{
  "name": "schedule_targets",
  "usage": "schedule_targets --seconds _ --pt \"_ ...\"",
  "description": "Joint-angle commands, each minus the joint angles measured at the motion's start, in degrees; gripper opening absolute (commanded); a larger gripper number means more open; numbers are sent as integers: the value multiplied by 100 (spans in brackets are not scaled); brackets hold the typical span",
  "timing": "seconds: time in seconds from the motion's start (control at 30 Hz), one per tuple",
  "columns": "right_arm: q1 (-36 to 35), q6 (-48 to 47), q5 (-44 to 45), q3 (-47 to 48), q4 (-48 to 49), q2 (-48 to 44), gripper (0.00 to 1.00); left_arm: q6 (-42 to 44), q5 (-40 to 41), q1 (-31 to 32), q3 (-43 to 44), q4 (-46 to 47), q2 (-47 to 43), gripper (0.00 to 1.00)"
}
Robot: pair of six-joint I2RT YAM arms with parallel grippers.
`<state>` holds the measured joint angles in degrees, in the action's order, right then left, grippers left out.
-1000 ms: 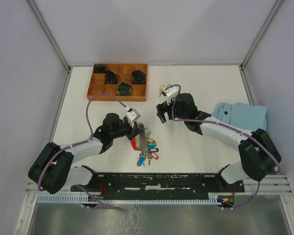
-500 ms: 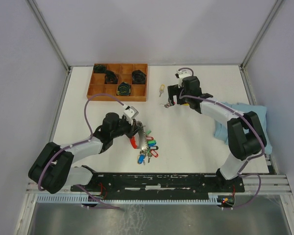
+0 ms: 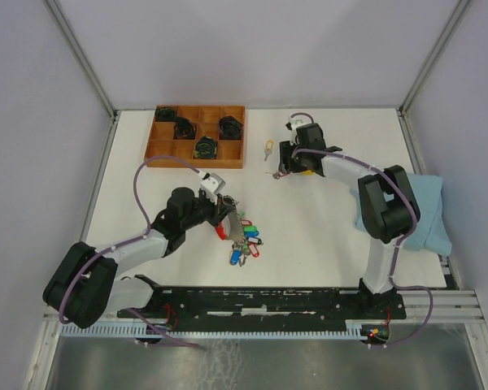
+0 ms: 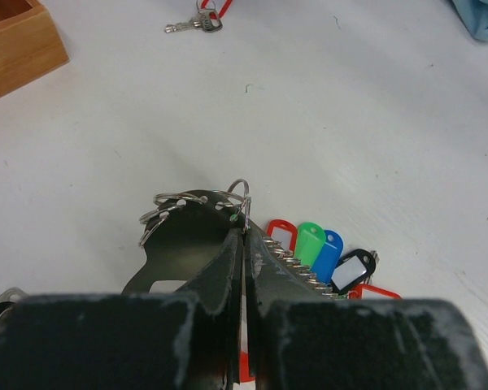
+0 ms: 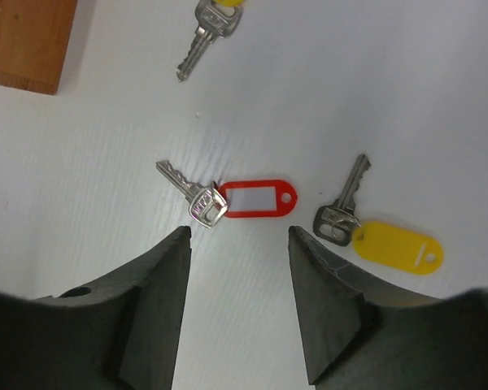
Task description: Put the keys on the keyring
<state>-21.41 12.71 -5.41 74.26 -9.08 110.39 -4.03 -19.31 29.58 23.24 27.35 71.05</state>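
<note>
- Left gripper (image 4: 244, 231) is clamped on the keyring (image 3: 242, 240), lower centre of the top view, with its coloured tags (image 4: 313, 244) fanned out alongside.
- Right gripper (image 5: 237, 234) hangs parted, holding nothing, over the red-tagged key (image 5: 202, 201), upper centre-right.
- That key looks light, stiff and slippery; probably best pinched across its flat silver head, the plastic tag trailing loose.
- Yellow-tagged key (image 5: 342, 218) lies just beside it.

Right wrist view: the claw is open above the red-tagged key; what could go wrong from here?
The silver key with red plastic tag lies flat on the white table, so the right claw may skid off or catch only the tag. The silver key with yellow plastic tag beside it sits near one finger and could get knocked.
</note>
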Motion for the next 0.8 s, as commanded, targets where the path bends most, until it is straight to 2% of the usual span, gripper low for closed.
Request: schedule_targets --seconds 0.0,0.53,0.77 --pt "-141 134 -256 519 50 208 55 -221 118 -31 -10 459 -106 3" --pt "-437 237 501 1203 -445 1064 33 -138 -274 -32 322 5 206 3" --pt "-570 197 823 943 -655 819 11 -18 -484 -32 395 -106 307 3"
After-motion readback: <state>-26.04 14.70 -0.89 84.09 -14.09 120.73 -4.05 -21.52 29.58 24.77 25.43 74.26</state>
